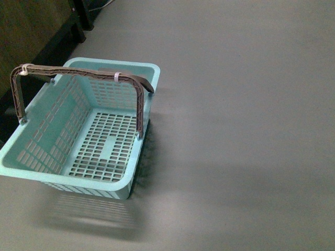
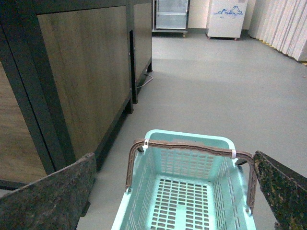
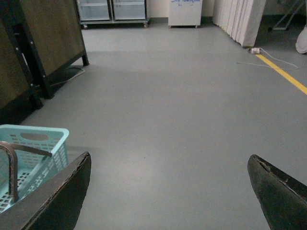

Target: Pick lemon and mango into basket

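Searching for fruit: neither the lemon nor the mango shows in any view, so pan a wrist camera around before you commit an arm.
Basket place: the basket (image 1: 49, 138) stands empty on the floor (image 1: 235, 130), by the floor's edge under the wooden cabinet (image 2: 81, 72).
Basket heading: its mouth faces up, and its long axis runs away from you, slanting slightly right.
Handles: the brown handles (image 1: 78, 72) stand upright across the short width, joined by a white tie (image 1: 117, 77). In my judgement you should drop fruit in on either side of that arch.
Left gripper (image 2: 173, 160): spread wide, holding nothing, looking down over the basket.
Right gripper (image 3: 169, 158): spread wide, holding nothing, over bare floor beside the basket.
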`<action>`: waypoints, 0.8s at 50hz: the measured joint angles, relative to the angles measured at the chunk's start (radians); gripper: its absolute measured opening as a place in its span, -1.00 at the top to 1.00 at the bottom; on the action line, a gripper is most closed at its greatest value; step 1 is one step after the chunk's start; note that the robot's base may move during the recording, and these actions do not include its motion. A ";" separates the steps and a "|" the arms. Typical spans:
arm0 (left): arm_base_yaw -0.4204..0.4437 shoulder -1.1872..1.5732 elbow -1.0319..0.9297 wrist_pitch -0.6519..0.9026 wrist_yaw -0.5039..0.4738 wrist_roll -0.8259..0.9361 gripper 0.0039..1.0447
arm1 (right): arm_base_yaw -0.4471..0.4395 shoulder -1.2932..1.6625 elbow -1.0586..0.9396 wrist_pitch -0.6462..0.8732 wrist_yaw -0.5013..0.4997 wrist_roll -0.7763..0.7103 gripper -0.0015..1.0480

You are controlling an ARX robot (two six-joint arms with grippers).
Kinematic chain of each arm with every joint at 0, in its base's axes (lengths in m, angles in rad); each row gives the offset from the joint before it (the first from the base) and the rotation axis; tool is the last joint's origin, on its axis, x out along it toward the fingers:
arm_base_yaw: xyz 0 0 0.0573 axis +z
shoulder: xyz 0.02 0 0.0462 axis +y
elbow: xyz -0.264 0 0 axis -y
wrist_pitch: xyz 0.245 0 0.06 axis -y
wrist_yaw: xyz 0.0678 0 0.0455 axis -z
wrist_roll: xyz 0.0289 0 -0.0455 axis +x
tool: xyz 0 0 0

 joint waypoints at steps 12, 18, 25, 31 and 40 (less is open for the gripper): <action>0.000 0.000 0.000 0.000 0.000 0.000 -0.87 | 0.000 0.000 0.000 0.000 0.000 0.000 -0.83; 0.000 0.000 0.000 0.000 0.000 0.000 -0.87 | 0.000 0.000 0.000 0.000 0.000 0.000 -0.83; -0.007 0.025 0.021 -0.048 -0.021 -0.034 -0.87 | 0.000 0.000 0.000 0.000 0.000 0.000 -0.83; 0.018 0.310 0.119 -0.253 0.024 -0.371 -0.87 | 0.000 0.000 0.000 0.000 0.001 0.000 -0.83; 0.102 0.564 0.159 -0.042 0.101 -0.640 -0.87 | 0.000 0.000 0.000 0.000 0.000 0.000 -0.83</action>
